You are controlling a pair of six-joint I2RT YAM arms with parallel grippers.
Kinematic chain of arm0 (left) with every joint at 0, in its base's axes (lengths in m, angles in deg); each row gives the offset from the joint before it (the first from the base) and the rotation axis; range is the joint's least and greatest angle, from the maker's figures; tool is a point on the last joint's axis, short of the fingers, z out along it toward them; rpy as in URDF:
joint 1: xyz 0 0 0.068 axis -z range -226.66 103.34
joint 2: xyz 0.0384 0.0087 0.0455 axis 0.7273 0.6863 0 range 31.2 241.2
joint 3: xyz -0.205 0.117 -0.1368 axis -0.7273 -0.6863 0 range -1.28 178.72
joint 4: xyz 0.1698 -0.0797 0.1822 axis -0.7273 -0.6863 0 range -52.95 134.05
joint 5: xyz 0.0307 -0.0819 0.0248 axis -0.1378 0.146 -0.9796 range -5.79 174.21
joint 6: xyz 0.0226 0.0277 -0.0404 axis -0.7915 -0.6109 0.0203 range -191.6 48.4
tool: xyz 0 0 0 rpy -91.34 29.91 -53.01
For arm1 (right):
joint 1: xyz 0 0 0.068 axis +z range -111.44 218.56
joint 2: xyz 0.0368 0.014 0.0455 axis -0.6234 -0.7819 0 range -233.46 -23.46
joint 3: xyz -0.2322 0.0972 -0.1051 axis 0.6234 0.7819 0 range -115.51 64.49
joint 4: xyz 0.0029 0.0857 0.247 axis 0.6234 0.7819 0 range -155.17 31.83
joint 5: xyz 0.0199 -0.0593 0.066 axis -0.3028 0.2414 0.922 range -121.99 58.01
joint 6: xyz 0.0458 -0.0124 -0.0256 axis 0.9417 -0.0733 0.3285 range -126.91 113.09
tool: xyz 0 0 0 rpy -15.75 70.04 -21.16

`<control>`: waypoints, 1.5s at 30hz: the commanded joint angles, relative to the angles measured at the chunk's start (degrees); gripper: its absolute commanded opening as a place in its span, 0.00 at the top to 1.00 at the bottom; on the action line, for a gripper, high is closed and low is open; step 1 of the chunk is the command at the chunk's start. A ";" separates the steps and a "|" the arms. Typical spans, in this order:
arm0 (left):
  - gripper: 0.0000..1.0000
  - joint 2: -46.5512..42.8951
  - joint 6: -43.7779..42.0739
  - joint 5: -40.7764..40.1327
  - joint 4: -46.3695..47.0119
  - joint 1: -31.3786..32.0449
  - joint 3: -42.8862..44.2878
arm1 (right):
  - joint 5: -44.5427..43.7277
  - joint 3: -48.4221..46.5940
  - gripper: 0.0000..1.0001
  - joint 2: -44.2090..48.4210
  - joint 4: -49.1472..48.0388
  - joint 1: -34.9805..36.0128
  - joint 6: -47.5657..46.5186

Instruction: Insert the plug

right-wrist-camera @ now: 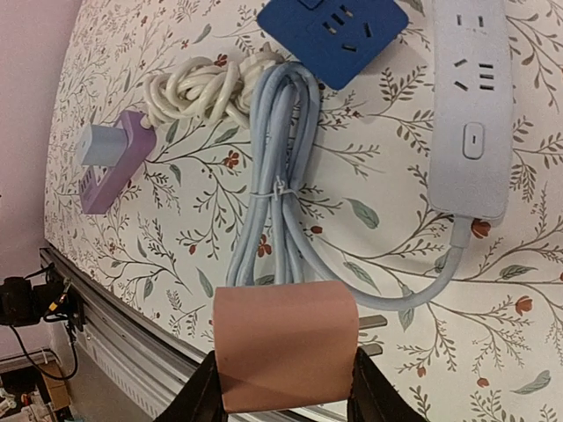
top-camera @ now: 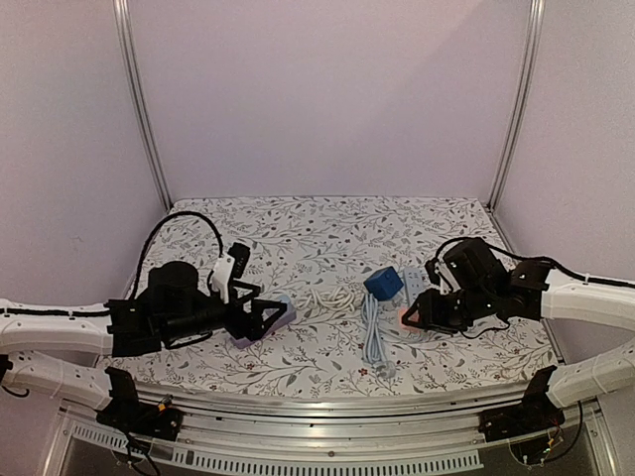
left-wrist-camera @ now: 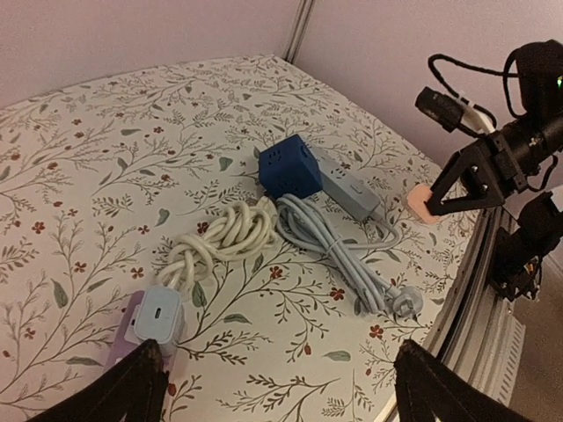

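Should you have pressed on from this point, these hazards stood on the list, as judgement only.

Item one: the grey power strip (right-wrist-camera: 471,114), upper right of the right wrist view, lay loose on the bench (top-camera: 298,223) with nothing pinning it. A push from the plug (right-wrist-camera: 281,352) would likely have slid it rather than seated the prongs (right-wrist-camera: 369,323).

Item two: those prongs pointed toward the right edge of that frame, not at any socket face. A poor turn of the wrist could have met the slots askew.

Item three: the grey cable (right-wrist-camera: 273,193) looped just above the plug in that frame and might have snagged.

Item four: the pictures did not settle which socket you meant. The blue cube socket (right-wrist-camera: 334,31) sat just beside the strip.

Entry, right pincer (right-wrist-camera: 286,391): pressed together on the salmon plug, lower centre of the frame, seemingly off the bench, near the strip's cable end.

Entry, left pincer (left-wrist-camera: 281,387): spread wide, holding nothing, fingers (left-wrist-camera: 132,387) at the bottom corners of the left wrist view. The purple strip (left-wrist-camera: 123,330) with its white adapter (left-wrist-camera: 158,316) lay just beside the lower-left finger; whether they touched, you could not tell.
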 commanded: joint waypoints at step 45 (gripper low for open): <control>0.42 34.89 -41.51 -11.96 8.94 19.78 21.11 | 6.52 -5.86 0.77 -12.17 -18.25 13.88 2.38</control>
